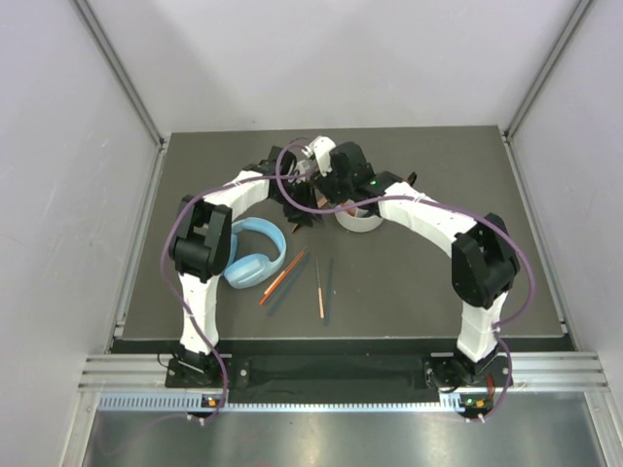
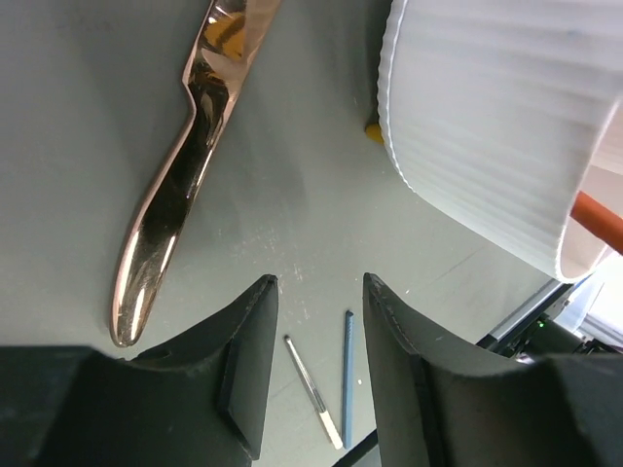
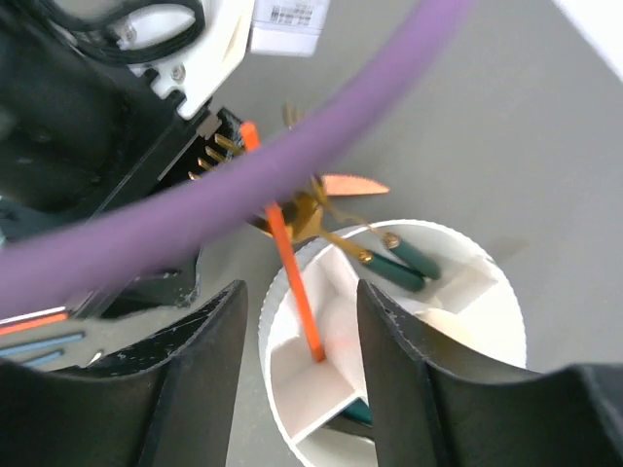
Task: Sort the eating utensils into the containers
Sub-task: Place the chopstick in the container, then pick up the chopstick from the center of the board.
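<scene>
Right gripper [image 3: 299,292]: fingers parted, gripping nothing.
Orange chopstick [image 3: 292,282]: stands tilted in a white holder [image 3: 487,292] compartment, between those fingers, touching neither.
Left gripper [image 2: 319,282]: parted, empty; bronze utensil [image 2: 185,185] lies far-left of it.

Top view looks down from high at 6 o'clock over the whole table [image 1: 409,282]. Both wrist views sit close on the white holder [image 2: 487,126] — left low beside it, right above.

The bronze utensil [image 2: 185,185] looks like shiny metal, smooth as a mirror. The white holder [image 2: 487,126] has a dull, ribbed outside wall, maybe plastic. The grey table [image 2: 78,97] is matt, with small scratches.
</scene>
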